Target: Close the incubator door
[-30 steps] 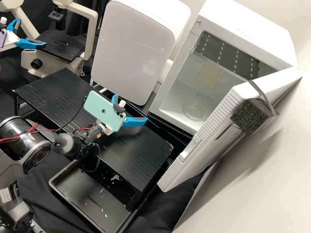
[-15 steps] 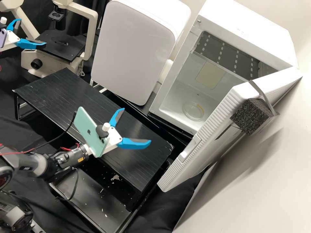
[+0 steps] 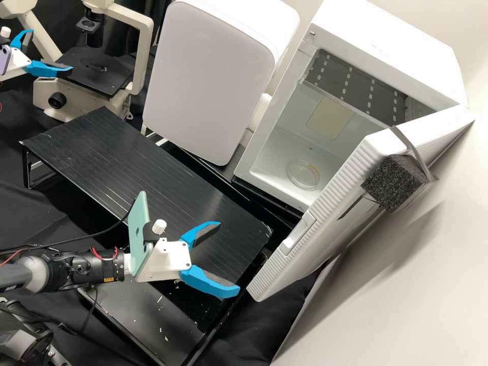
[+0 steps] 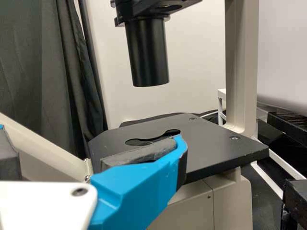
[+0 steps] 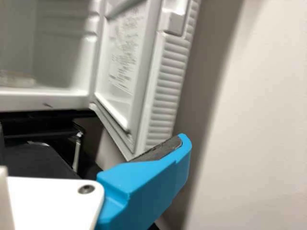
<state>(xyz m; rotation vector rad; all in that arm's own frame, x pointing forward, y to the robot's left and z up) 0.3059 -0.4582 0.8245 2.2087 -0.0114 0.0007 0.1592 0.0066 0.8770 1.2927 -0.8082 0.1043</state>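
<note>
Pale wall (image 3: 406,295) rose beside the incubator (image 3: 386,51), whose door (image 3: 325,239) stood open. Near it, the right gripper (image 3: 228,257) hung spread and empty, probably to push the door; the left gripper (image 3: 51,50) gaped well apart, likely unneeded.

One incubator (image 3: 391,35), one door (image 3: 325,218), one dish (image 3: 303,175), one foam block (image 3: 392,184), one microscope (image 3: 96,76), one white box (image 3: 208,81), one stand (image 3: 91,147), one tray (image 3: 142,325), two phones (image 3: 135,231) and two grippers (image 3: 229,258) are showing.
</note>
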